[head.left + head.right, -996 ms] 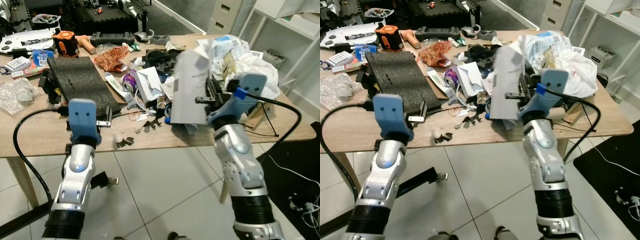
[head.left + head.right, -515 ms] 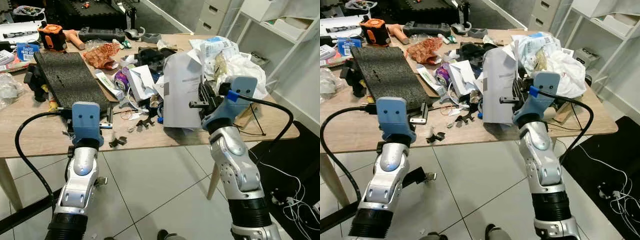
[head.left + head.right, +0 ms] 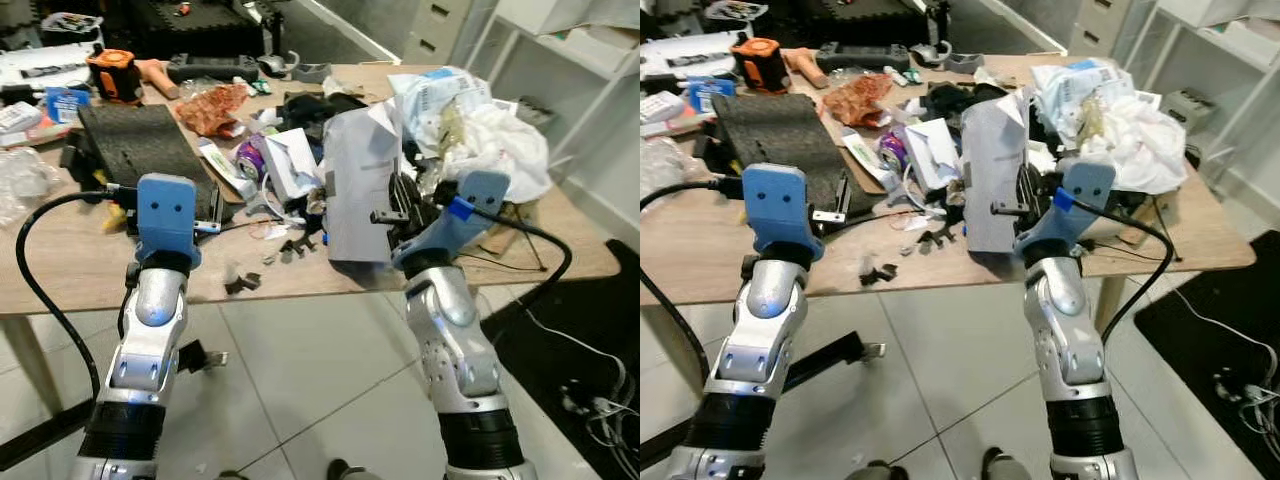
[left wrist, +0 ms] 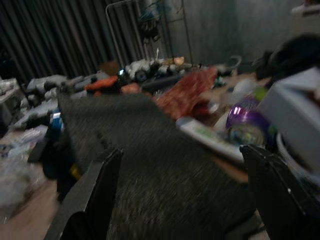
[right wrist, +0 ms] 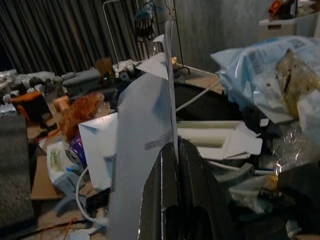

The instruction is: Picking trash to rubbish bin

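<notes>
The right gripper (image 5: 170, 165) is seen with its two black fingers (image 5: 156, 190) pressed together on the right side edge of a sheet of paper (image 3: 358, 185), which is held upright above the front edge of the wooden table (image 3: 60, 270). In the right wrist view the sheet (image 5: 145, 125) is shown edge-on, rising from between the closed fingertips. Printed text is carried on the paper's face, though it is too small to be read.

The left gripper (image 4: 180, 190) is shown with its fingers (image 4: 100, 190) spread wide apart, nothing being held between them; it is raised near the front left part of the table, over a dark textured mat (image 3: 145, 150).

Behind the held sheet, a heap of crumpled white plastic bags (image 3: 490, 140) is piled on the right part of the table. Between the two arms, a purple can (image 3: 248, 158), a white box (image 3: 290, 165) and small black scraps (image 3: 240, 284) are scattered on the tabletop. Toward the far side, an orange crumpled wrapper (image 3: 220, 105) and what appears to be an orange tape measure (image 3: 110, 73) are placed. A white tiled floor (image 3: 300, 390) is visible below the table edge.
</notes>
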`<state>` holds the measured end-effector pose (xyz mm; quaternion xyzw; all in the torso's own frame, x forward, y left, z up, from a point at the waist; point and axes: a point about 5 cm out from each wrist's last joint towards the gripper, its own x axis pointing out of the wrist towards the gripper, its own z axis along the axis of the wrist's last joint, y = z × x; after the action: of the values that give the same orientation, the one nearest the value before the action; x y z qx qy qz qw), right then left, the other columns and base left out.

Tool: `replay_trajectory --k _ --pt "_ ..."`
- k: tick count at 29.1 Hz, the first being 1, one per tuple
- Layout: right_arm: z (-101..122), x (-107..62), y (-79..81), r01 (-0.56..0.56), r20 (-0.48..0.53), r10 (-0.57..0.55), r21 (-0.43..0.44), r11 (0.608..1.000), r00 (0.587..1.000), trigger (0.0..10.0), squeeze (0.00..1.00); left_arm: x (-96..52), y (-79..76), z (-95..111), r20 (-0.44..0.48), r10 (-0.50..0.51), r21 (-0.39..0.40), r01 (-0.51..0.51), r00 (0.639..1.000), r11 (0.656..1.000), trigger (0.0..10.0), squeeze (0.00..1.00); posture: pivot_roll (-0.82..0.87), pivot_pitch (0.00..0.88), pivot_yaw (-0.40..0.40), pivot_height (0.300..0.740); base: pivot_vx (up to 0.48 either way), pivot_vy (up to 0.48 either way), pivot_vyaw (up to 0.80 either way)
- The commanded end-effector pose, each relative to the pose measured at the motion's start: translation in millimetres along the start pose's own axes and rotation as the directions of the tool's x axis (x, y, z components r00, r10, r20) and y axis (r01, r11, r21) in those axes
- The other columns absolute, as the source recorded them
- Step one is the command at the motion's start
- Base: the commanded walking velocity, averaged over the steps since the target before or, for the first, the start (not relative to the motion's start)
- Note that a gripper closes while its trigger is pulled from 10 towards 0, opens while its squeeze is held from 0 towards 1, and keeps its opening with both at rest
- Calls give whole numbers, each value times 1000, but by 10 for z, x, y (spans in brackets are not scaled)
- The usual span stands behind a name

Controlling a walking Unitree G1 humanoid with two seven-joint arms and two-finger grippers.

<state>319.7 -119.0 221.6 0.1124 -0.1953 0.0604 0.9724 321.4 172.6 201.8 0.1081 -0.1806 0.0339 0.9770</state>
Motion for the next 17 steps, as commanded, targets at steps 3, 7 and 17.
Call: replay_trajectory --k 3,7,17 --pt "-72 -62 -42 10 -10 -10 5 1000 1000 10000 0 -69 -43 -116 -56 -29 10 29 998 1000 10000 0 67 140 9 740 0 0 0" --pt "-105 -116 -33 11 -7 -11 -6 1000 1000 10000 0 -136 -57 -224 -98 -45 3 45 994 999 10000 0 35 118 12 740 0 0 0" --pt "-201 -318 -263 42 -27 -44 -58 997 999 10000 0 -308 -402 -372 -152 -142 24 147 978 989 10000 0 16 90 -11 740 0 0 0"
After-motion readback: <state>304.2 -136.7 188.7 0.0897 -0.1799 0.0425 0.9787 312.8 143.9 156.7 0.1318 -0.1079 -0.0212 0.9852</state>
